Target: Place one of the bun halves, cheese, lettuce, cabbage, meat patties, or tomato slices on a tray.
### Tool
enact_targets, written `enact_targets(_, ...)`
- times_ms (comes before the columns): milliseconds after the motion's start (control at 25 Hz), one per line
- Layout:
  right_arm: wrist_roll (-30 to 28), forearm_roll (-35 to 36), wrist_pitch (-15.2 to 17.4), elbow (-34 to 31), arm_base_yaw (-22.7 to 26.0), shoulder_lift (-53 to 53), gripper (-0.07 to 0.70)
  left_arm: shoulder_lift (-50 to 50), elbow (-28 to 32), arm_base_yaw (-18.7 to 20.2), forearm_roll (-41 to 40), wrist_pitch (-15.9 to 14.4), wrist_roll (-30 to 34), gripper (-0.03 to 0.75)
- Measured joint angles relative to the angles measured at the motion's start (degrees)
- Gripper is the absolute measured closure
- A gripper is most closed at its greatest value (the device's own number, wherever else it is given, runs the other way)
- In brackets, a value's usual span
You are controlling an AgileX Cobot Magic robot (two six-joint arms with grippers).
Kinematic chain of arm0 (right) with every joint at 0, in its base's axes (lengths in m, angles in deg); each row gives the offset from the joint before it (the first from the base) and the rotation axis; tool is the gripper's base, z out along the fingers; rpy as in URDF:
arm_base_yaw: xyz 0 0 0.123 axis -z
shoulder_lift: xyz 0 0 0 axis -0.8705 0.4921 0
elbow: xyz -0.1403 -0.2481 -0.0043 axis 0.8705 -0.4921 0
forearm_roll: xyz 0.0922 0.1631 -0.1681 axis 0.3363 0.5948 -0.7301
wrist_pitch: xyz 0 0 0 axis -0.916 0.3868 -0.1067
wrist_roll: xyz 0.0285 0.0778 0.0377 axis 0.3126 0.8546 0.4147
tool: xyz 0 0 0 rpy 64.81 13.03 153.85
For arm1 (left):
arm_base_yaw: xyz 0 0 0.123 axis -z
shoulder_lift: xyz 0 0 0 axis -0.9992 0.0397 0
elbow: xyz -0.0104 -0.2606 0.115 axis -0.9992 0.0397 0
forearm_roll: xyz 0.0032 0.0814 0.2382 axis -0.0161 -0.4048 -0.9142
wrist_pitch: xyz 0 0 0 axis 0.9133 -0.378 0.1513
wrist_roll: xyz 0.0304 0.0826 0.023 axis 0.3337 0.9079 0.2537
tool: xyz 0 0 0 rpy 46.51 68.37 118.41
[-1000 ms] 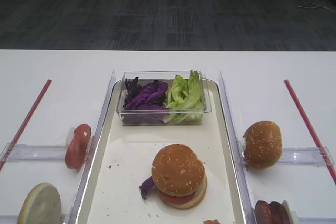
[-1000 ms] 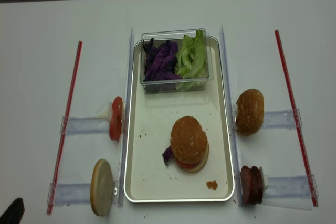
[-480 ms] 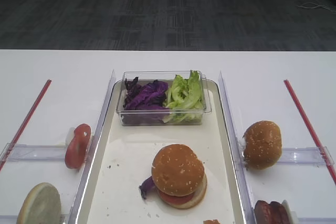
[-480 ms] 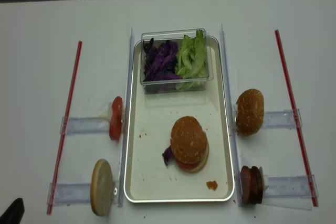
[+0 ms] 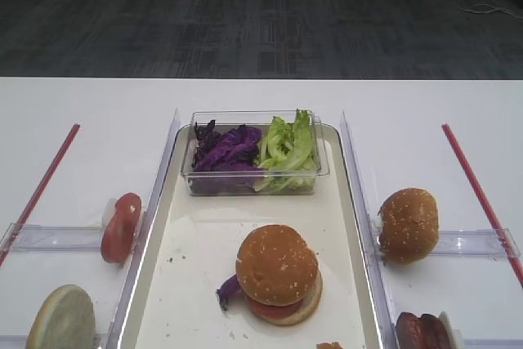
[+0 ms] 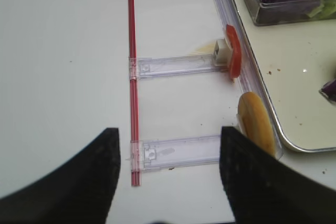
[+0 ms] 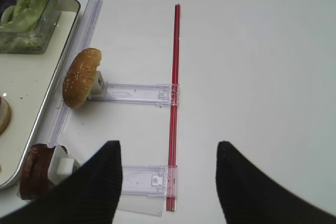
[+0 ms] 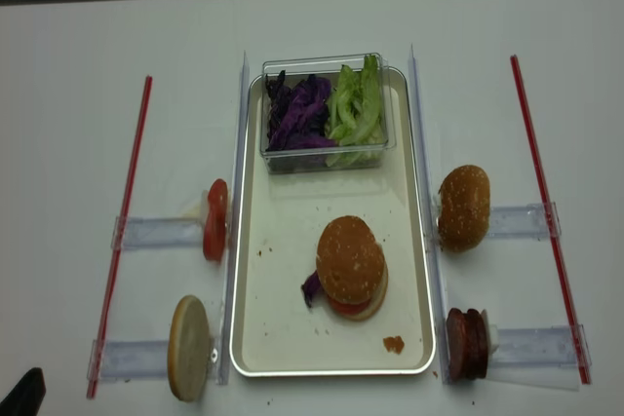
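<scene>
Both jaws wide apart, empty: right gripper (image 7: 167,182) above worktop (image 7: 262,51) nr right edge, left gripper (image 6: 169,177) nr left edge. Tray (image 8: 283,338) mid-worktop w/ built burger (image 8: 351,265); clear tub at its far end w/ cabbage (image 8: 297,112) & lettuce (image 8: 356,109). Spare bun half (image 8: 463,207), meat patties (image 8: 466,343) just right of tray; tomato slices (image 8: 214,219) just left.

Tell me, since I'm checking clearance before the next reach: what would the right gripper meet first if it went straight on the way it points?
Probably the red strip and the clear holder rails crossing it. The right gripper is open and empty; the spare bun top sits left of that line. Depth is unclear.
</scene>
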Motion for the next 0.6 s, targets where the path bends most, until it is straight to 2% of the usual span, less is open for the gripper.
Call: enact_targets(600,-0.1,0.0,0.0,0.0,0.0,0.0,0.21,0.0,0.0,0.0,0.0,0.0,0.0,0.319)
